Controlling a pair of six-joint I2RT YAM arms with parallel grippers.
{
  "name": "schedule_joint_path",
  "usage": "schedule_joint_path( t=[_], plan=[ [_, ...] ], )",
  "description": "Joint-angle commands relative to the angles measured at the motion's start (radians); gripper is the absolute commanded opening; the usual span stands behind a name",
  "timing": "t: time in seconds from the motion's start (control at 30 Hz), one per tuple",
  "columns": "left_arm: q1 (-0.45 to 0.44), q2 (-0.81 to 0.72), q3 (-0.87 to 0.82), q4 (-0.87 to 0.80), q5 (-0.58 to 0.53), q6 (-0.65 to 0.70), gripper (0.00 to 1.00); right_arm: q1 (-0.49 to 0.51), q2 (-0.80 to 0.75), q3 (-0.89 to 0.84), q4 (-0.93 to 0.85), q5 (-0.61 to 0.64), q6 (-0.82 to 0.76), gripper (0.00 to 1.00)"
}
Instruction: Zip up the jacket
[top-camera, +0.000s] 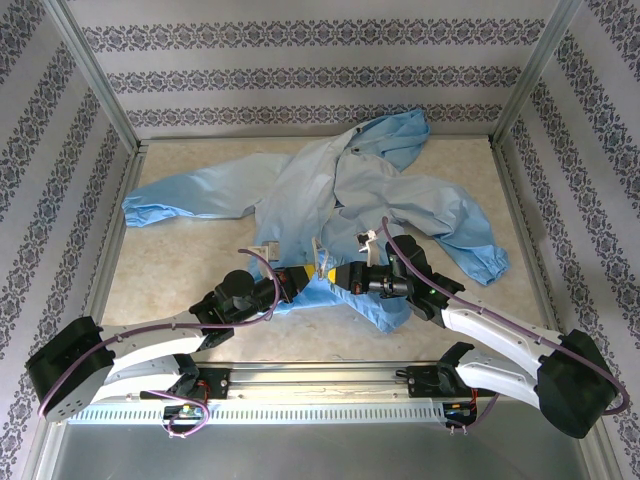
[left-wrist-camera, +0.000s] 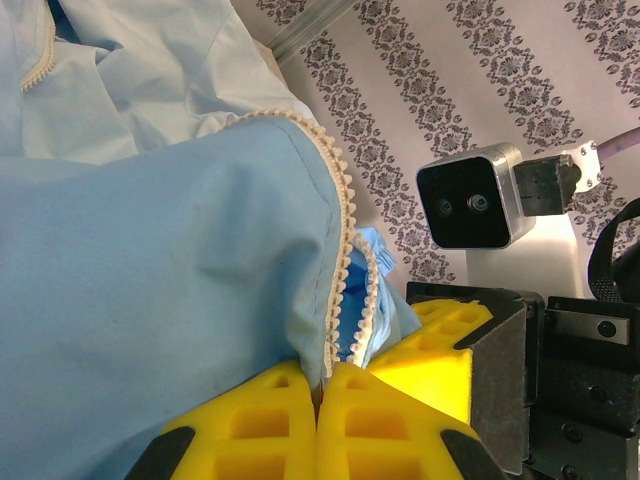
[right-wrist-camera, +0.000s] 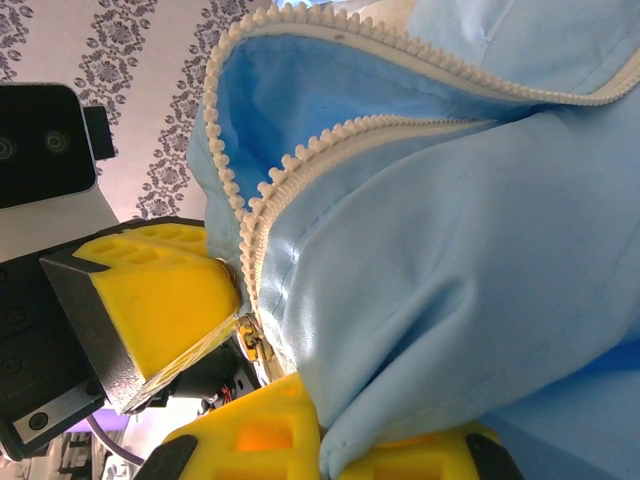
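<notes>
The light-blue jacket (top-camera: 340, 190) lies spread on the table with sleeves out to both sides, its hem pulled toward the arms. My left gripper (top-camera: 299, 278) and right gripper (top-camera: 331, 273) meet tip to tip at that hem. Seen from the left wrist, the left gripper (left-wrist-camera: 322, 374) is shut on the jacket's toothed zipper edge (left-wrist-camera: 345, 240). From the right wrist, the right gripper (right-wrist-camera: 338, 432) is shut on a fold of jacket fabric (right-wrist-camera: 450, 300) beside the other zipper strip (right-wrist-camera: 300, 160). A small brass zipper slider (right-wrist-camera: 250, 338) hangs just left of the right gripper's fingers.
Patterned walls and metal frame posts (top-camera: 95, 75) enclose the beige table (top-camera: 180, 260). The left sleeve (top-camera: 190, 200) reaches toward the left wall, the right cuff (top-camera: 490, 262) toward the right. The hood (top-camera: 400, 130) lies at the back.
</notes>
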Motion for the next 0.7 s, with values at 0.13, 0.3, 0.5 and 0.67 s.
schedule_joint_path(
  t=[0.13,0.3,0.5,0.67],
  plan=[
    [-0.021,0.007,-0.012,0.051,-0.019,-0.005,0.00,-0.012,-0.035,-0.001,0.047,0.043,0.018,0.00],
    [-0.027,-0.012,-0.017,0.038,-0.030,-0.007,0.00,-0.011,-0.040,-0.010,0.053,0.058,0.025,0.00],
    [-0.036,-0.030,-0.014,0.004,-0.030,-0.001,0.00,-0.008,-0.052,-0.022,0.058,0.074,0.033,0.00],
    [-0.038,-0.041,-0.013,-0.026,-0.024,0.010,0.00,-0.009,-0.048,-0.025,0.057,0.076,0.032,0.00]
  ],
)
